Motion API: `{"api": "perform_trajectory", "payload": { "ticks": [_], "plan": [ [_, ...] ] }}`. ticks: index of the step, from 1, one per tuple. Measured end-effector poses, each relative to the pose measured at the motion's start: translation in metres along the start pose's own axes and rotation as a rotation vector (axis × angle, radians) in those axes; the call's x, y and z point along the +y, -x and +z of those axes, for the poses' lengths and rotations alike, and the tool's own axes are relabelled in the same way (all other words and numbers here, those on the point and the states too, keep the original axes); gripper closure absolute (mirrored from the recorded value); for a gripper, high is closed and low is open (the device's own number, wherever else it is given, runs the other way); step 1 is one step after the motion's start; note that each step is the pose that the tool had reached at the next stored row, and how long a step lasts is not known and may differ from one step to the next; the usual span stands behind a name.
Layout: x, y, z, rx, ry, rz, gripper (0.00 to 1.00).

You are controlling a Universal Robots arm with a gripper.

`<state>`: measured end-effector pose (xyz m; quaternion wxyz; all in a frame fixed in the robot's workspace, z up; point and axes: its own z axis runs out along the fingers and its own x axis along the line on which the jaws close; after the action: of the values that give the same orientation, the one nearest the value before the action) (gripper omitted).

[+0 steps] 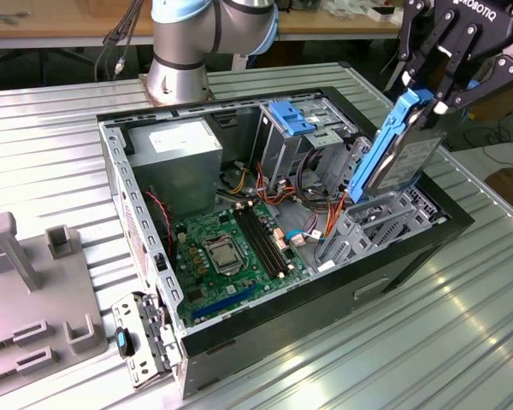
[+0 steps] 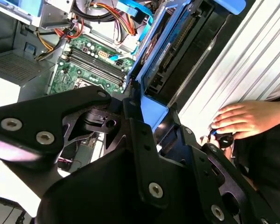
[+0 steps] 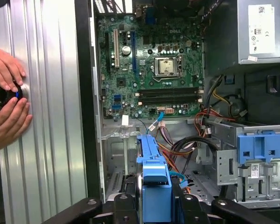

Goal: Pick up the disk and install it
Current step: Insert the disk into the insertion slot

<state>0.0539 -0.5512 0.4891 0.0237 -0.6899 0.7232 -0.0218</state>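
The disk (image 1: 398,149), a grey drive in a bright blue carrier, stands on edge and tilted over the grey drive bay (image 1: 368,226) at the open computer case's end on the exterior view's right. Its lower end is still just above the bay's rails. My gripper (image 1: 427,101) is shut on the disk's upper blue end. In the first wrist view the carrier (image 3: 154,182) rises between the black fingers of the gripper (image 3: 154,207). In the second wrist view the disk (image 2: 161,51) stretches away from the gripper (image 2: 149,116) toward the case interior.
The black case (image 1: 239,342) lies open on a ribbed metal table, showing the motherboard (image 1: 231,248), the power supply (image 1: 167,154) and a tall cage with a blue bracket (image 1: 292,115). A person's hands (image 3: 7,93) rest on the table beside the case. A grey fixture (image 1: 34,290) lies at the exterior view's left.
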Motion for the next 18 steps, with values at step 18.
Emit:
{"api": "perform_trajectory", "payload": {
  "ticks": [18],
  "plan": [
    [-0.0092, -0.0074, 0.0226, 0.0003, 0.0011, 0.0, 0.63]
  ]
}}
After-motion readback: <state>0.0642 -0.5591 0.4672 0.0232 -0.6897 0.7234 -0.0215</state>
